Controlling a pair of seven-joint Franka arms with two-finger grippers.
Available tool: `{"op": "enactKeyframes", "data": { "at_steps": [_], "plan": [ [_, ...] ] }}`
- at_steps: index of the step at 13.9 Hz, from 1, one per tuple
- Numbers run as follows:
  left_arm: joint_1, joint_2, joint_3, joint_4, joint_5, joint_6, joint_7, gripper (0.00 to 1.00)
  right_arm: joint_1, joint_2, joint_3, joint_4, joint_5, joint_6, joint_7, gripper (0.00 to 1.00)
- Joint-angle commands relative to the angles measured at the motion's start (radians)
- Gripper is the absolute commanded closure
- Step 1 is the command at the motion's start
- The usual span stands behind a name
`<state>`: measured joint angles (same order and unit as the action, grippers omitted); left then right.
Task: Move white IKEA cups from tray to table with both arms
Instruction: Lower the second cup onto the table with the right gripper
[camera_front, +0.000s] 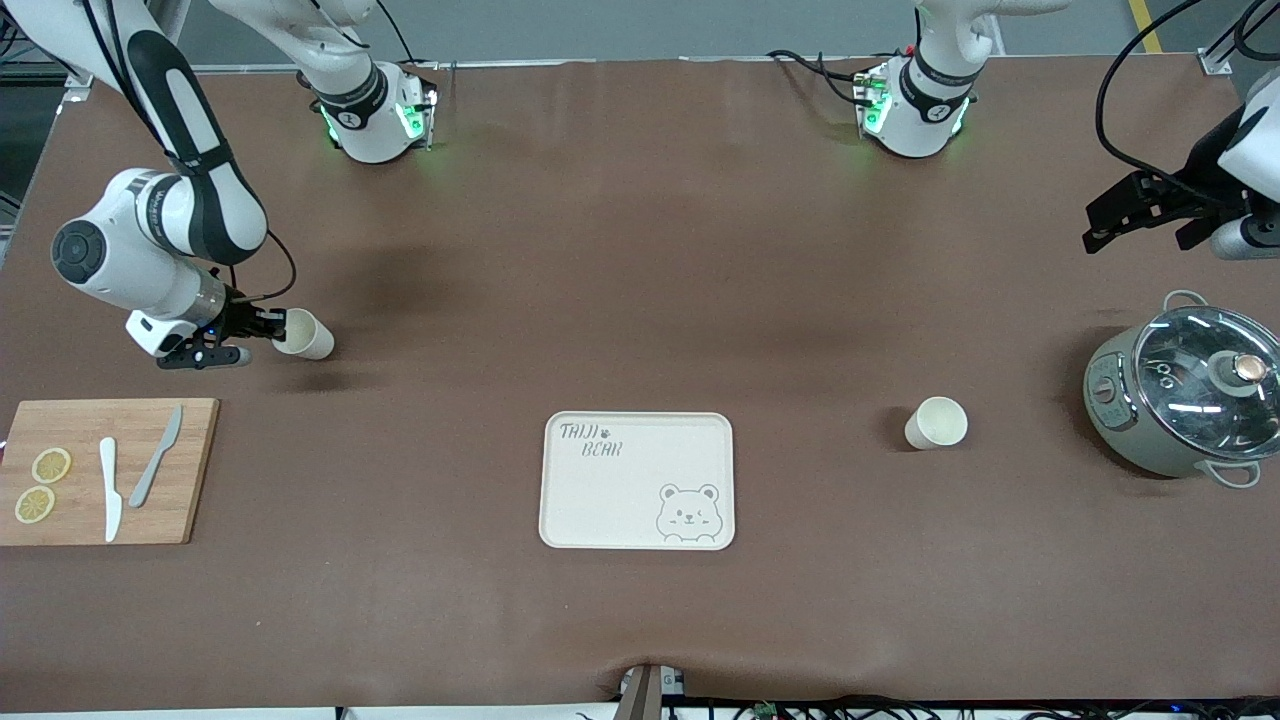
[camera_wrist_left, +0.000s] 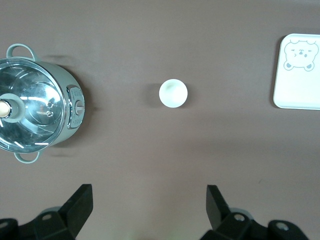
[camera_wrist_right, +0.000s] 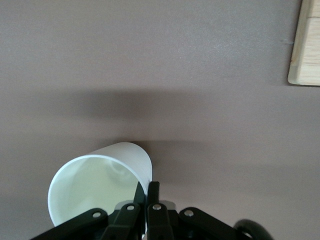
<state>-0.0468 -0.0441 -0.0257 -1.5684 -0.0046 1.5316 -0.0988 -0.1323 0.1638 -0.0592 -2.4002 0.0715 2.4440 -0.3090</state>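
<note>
One white IKEA cup (camera_front: 303, 334) is pinched by its rim in my right gripper (camera_front: 270, 328), tilted, over the table at the right arm's end, above a dark shadow. In the right wrist view one finger is inside the cup (camera_wrist_right: 95, 182) and one outside, so the right gripper (camera_wrist_right: 148, 192) is shut on the wall. The second cup (camera_front: 937, 423) stands upright on the table between the tray and the pot. My left gripper (camera_front: 1096, 226) is open and empty, high over the table beside the pot. Its wrist view shows that cup (camera_wrist_left: 173, 93) past the spread left gripper (camera_wrist_left: 149, 205).
A cream bear-print tray (camera_front: 560, 500) lies mid-table near the front camera; it also shows in the left wrist view (camera_wrist_left: 298, 85). A grey pot with a glass lid (camera_front: 1185, 400) stands at the left arm's end. A wooden board (camera_front: 190, 470) with knives and lemon slices lies at the right arm's end.
</note>
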Motion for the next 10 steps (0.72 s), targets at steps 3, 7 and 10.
{"op": "enactKeyframes", "data": {
  "at_steps": [3,7,10],
  "plan": [
    [0.01,0.01,-0.006,0.024,-0.002,-0.002,0.016,0.0,-0.021,-0.027,0.015,-0.03,-0.015,0.026,-0.012,1.0],
    [0.012,0.01,-0.007,0.024,-0.002,-0.005,0.016,0.0,-0.024,-0.023,0.015,-0.031,-0.015,0.029,-0.012,1.0],
    [0.012,0.009,-0.007,0.024,-0.002,-0.005,0.019,0.0,-0.029,-0.012,0.015,-0.03,-0.015,0.03,-0.012,1.0]
  ]
}}
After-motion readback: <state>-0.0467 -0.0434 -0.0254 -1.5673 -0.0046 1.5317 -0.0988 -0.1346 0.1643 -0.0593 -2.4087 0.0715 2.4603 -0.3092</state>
